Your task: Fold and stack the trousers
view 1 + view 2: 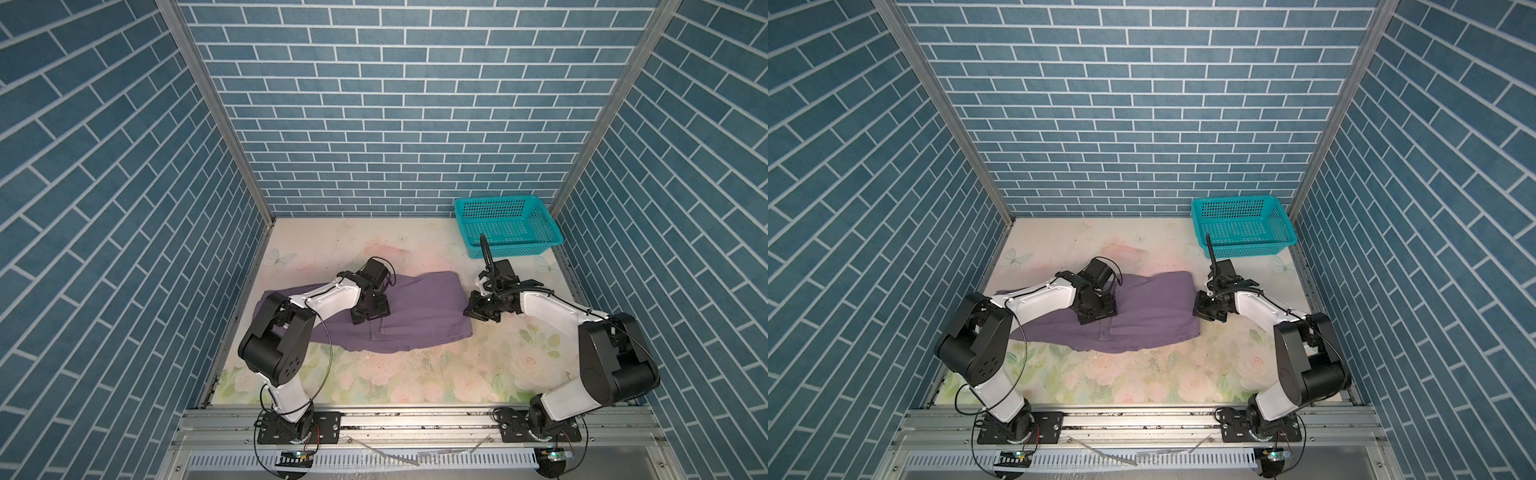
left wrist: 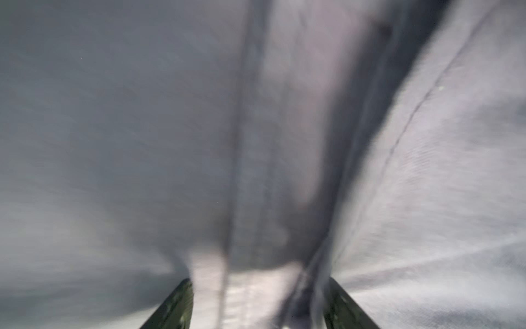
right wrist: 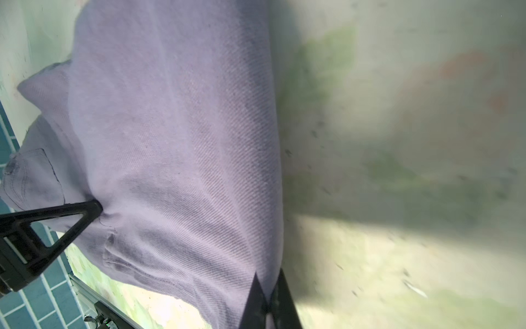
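Pinching one end of the soft mauve fabric trousers (image 1: 419, 307), right gripper (image 3: 266, 299) is clamped tight; left gripper (image 2: 260, 299) sits wide, pressing down mid-fabric.

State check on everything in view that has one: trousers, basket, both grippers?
trousers: partly folded, lying flat, outside the basket
basket: upright, empty
left gripper: jaws open, pressing down on the trousers
right gripper: jaws shut on the trousers' edge
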